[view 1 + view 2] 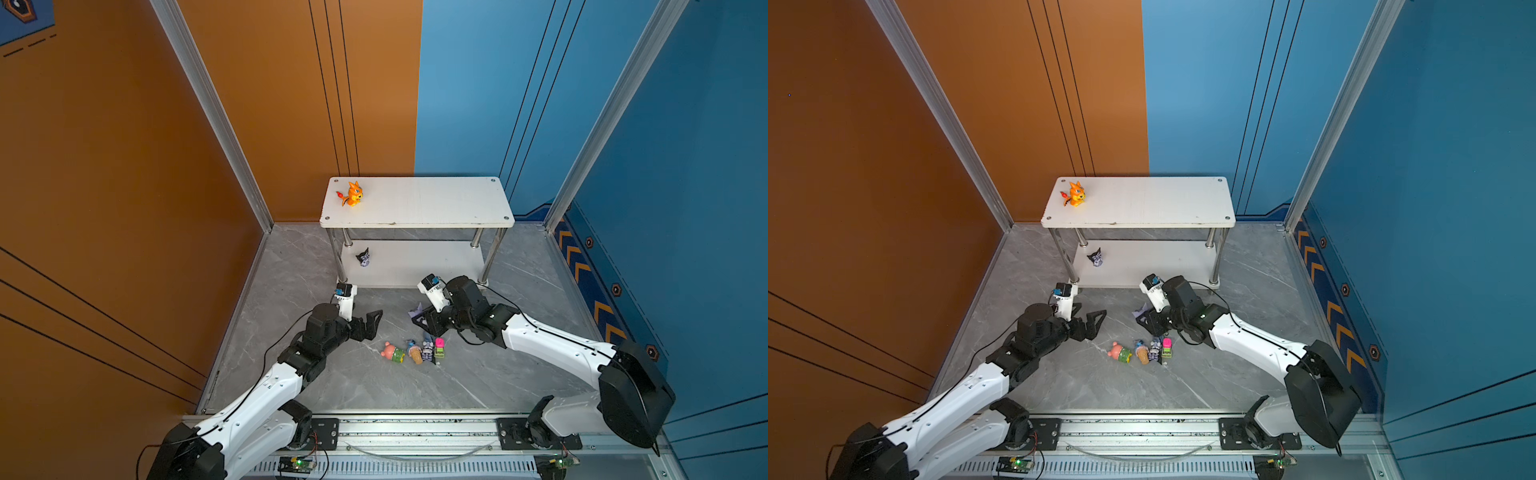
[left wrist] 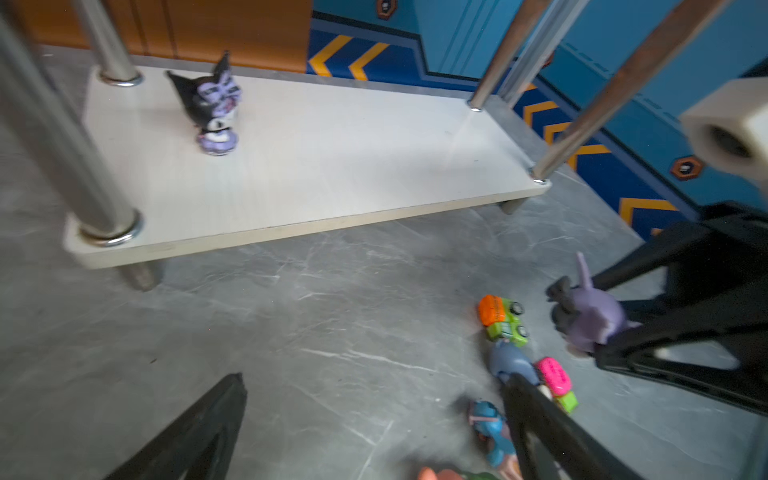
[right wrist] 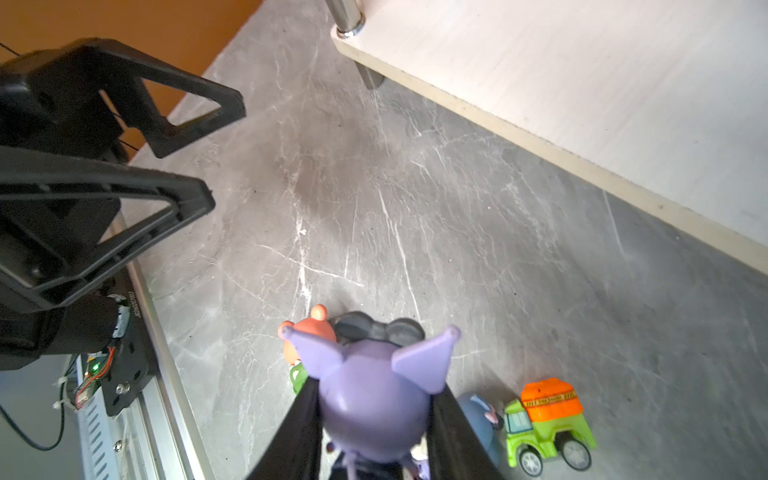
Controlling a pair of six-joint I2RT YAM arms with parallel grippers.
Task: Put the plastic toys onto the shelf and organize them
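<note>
Closed tight on a purple imp (image 2: 590,320), the right gripper (image 3: 378,390) pinches the figure's round head from both sides. The imp's long axis runs along the fingers, ears splayed past the fingertips and feet back toward the wrist, so in both top views it lies tipped with its head toward the left arm, apparently clear of the grey floor (image 1: 374,386). The left gripper (image 2: 374,379) hangs near it, jaws spread wide with nothing between them. Six loose toys lie on the floor close by: one pink bear (image 1: 390,352) on its side, head leftward; one blue cone creature (image 1: 414,353) lying with its cone toward the near edge; one grey-blue donkey (image 2: 511,361); one purple-and-white figure (image 1: 427,351) too small to name; and two green-bodied cars, a pink car (image 1: 439,347) and an orange car (image 3: 548,419), the orange one on its side. On the shelf (image 1: 436,203) two toys stand upright: one orange dragon (image 1: 352,194) at the top board's left end, and a second imp (image 1: 363,257) on the lower board's left.
</note>
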